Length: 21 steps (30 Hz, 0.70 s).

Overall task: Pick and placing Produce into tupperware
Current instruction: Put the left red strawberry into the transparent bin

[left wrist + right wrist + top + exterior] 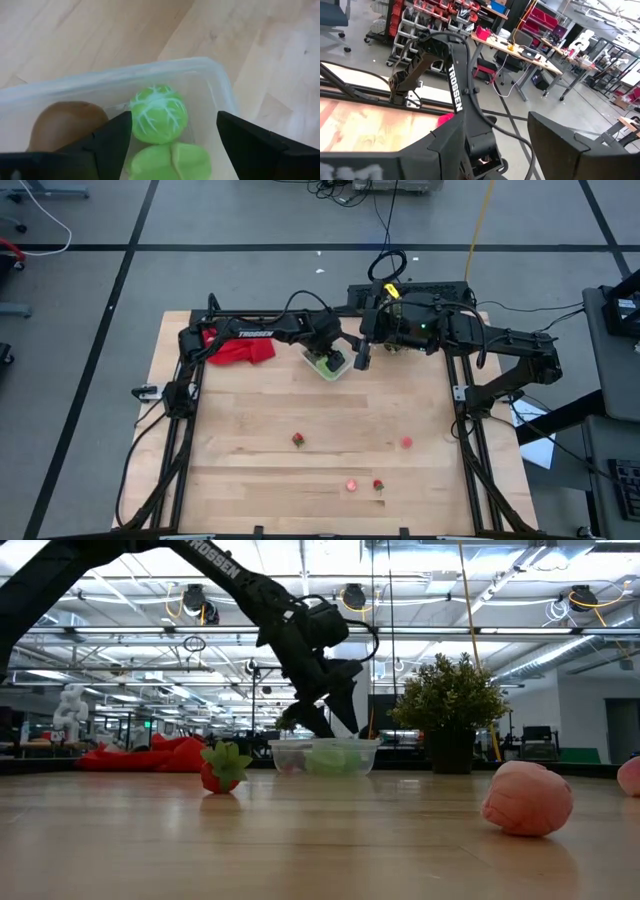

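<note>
So the left gripper [327,352] is parked right over the tupperware [326,364] at the far side of the table, fingers spread apart with nothing between them. In the left wrist view you look straight down past the two dark fingers [107,142] into the clear container [215,80], and there's a round green veined ball [159,114] sitting in it, a second paler green piece [172,161] just beside that one, and a brown piece [62,125] off to the side, all inside the walls. From the low view the tub [325,756] sits flat on the wood with green showing through its side, and the gripper [325,710] hangs directly above it. The right gripper [362,358] is just beside the container too, on its other side, held up off the table, and its fingers are parted with nothing in them. Rest of the produce is still out on the tabletop, well apart from the tub: a strawberry [298,440] near the middle, a pink piece [406,443] to the right, and another pink one [352,485] next to a second red one [378,485] close to the near edge. There's a red cloth [240,348] under the left arm and a potted plant [450,705] to the right of the tub in the low view.
</note>
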Each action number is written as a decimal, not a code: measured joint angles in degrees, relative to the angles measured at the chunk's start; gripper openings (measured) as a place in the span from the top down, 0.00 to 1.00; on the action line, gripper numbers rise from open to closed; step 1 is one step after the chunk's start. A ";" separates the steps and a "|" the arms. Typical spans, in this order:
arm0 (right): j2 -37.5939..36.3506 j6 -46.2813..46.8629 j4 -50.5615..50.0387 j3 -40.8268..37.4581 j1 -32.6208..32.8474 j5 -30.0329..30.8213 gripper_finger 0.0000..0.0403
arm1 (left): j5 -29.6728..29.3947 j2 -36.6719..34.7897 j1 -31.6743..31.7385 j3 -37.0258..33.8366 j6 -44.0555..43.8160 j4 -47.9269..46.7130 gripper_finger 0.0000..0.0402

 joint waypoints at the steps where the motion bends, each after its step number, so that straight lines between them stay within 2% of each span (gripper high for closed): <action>1: 0.00 0.02 -0.14 0.00 0.00 0.00 0.49 | -0.19 0.00 -0.13 0.67 0.25 -1.46 0.26; 7: 0.00 -0.17 -0.29 0.00 0.00 0.00 0.49 | -2.32 -0.23 -1.26 3.43 1.36 -8.84 0.26; 15: -0.95 -0.35 0.57 0.02 0.00 0.00 0.49 | -10.37 -5.00 -2.98 3.32 2.33 -16.84 0.26; 21: -3.71 0.05 -0.72 0.04 0.28 0.03 0.49 | -18.18 -9.48 -5.40 3.23 1.49 -27.86 0.26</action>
